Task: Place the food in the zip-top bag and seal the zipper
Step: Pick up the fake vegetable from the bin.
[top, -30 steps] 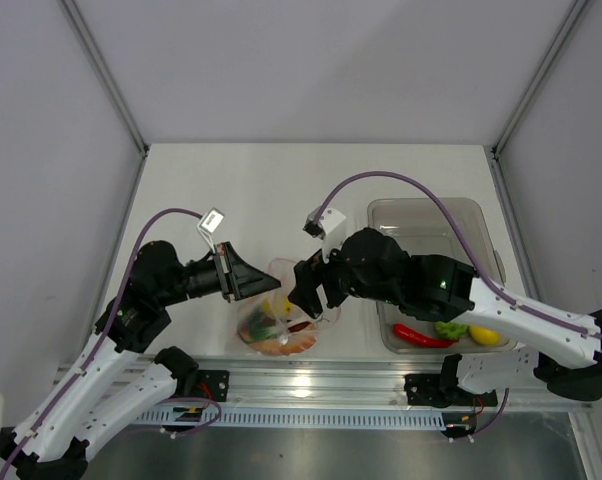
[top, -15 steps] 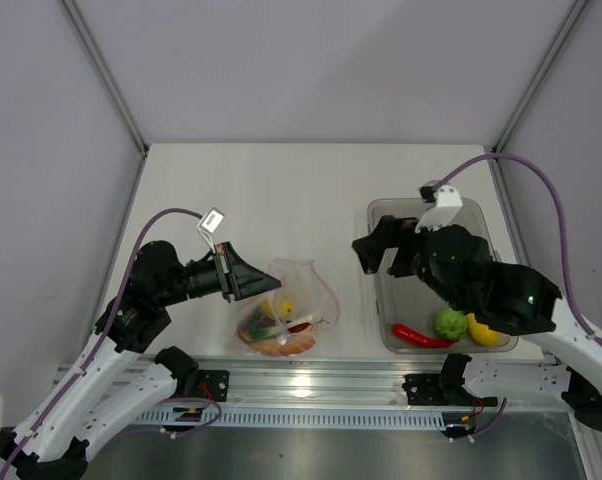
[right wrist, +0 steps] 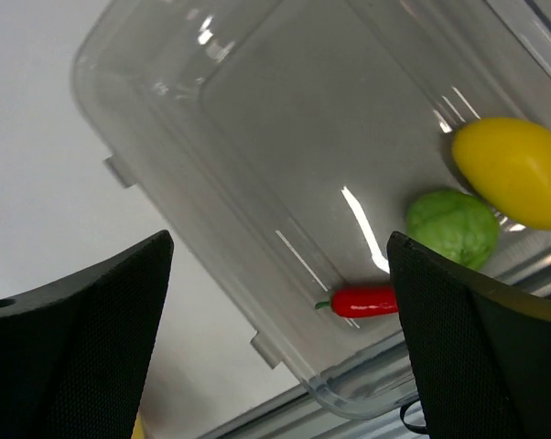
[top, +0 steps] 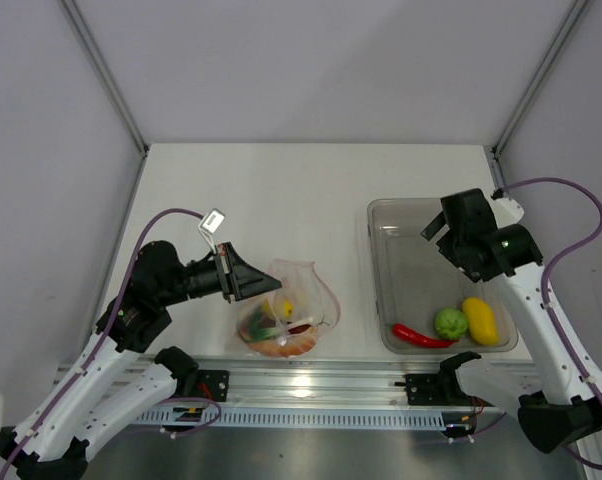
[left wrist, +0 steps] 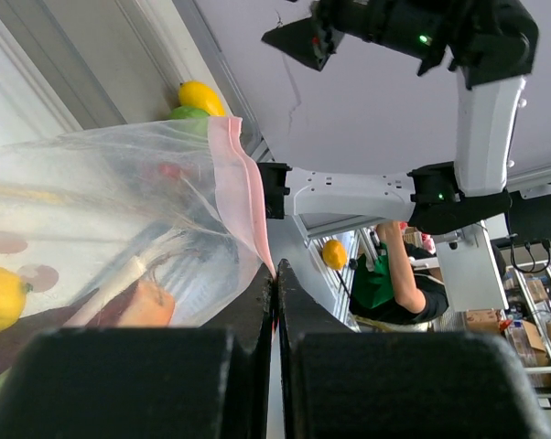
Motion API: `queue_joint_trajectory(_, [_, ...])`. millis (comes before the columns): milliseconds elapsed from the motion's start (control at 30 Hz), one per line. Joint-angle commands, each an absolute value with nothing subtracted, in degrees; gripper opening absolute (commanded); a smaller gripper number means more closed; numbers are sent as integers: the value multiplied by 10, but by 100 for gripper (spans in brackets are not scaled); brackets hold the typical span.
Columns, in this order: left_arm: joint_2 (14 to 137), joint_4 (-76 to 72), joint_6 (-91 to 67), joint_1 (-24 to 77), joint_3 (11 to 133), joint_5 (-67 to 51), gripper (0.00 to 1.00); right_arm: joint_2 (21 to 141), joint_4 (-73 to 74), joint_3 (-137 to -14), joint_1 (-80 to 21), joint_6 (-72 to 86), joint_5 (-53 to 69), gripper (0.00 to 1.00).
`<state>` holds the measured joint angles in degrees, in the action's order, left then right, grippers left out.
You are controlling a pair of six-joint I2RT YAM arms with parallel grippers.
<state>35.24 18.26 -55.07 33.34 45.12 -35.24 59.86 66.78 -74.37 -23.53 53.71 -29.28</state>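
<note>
**Top view.** The bag (top: pixel 303 300) lies on the table (top: pixel 281 190) near the front edge, between the two arms and well left of the bin (top: pixel 376 270). Its mouth gapes open, the pink rim forming a loop. The left gripper (top: pixel 264 285) meets the bag at its left edge. Food inside the bag includes a yellow piece (top: pixel 285 307) and reddish and orange pieces, which are too crowded to tell apart. Three foods rest at the near end of the bin: a chili (top: pixel 421 336), a green fruit (top: pixel 450 323) and a lemon (top: pixel 480 320). The green fruit and the lemon touch. The right gripper (top: pixel 436 228) hangs above the far half of the bin, apart from all three.

**Left wrist view.** The left gripper (left wrist: pixel 275 279) has its fingers pressed together, pinching the bag (left wrist: pixel 120 210) at the zipper (left wrist: pixel 243 197). The pink strip runs up from the fingertips along the bag's edge. Through the plastic show a yellow piece (left wrist: pixel 1 297) and an orange chunk (left wrist: pixel 147 306).

**Right wrist view.** The right gripper (right wrist: pixel 280 238) has its fingers spread wide and holds nothing. Below it lies the bin (right wrist: pixel 166 155), with the chili (right wrist: pixel 367 300), green fruit (right wrist: pixel 452 229) and lemon (right wrist: pixel 513 171) on its floor.
</note>
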Motion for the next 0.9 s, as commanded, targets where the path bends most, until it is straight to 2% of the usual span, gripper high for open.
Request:
queue_joint_trajectory(0, [352, 157, -554, 329, 453, -370, 1, 623, 717, -728, -183, 596, -247, 99])
queue_joint_trajectory(100, [354, 159, -552, 328, 456, -374, 1, 638, 719, -697, -146, 621, -189, 99])
queue_joint_trajectory(333, [353, 149, -556, 328, 446, -376, 0, 621, 705, -592, -142, 726, -84, 99])
queue_joint_trajectory(433, [353, 140, -560, 327, 438, -377, 1, 596, 686, -534, -142, 778, -52, 95])
queue_joint_trajectory(467, [352, 138, -562, 327, 435, -378, 0, 578, 683, -520, -142, 793, -49, 92])
queue_joint_trajectory(600, [352, 129, -566, 327, 427, -383, 1, 555, 693, -479, -142, 844, -47, 93])
queue_joint_trajectory(867, [355, 104, -577, 327, 409, -393, 0, 570, 692, -439, -161, 893, -46, 93])
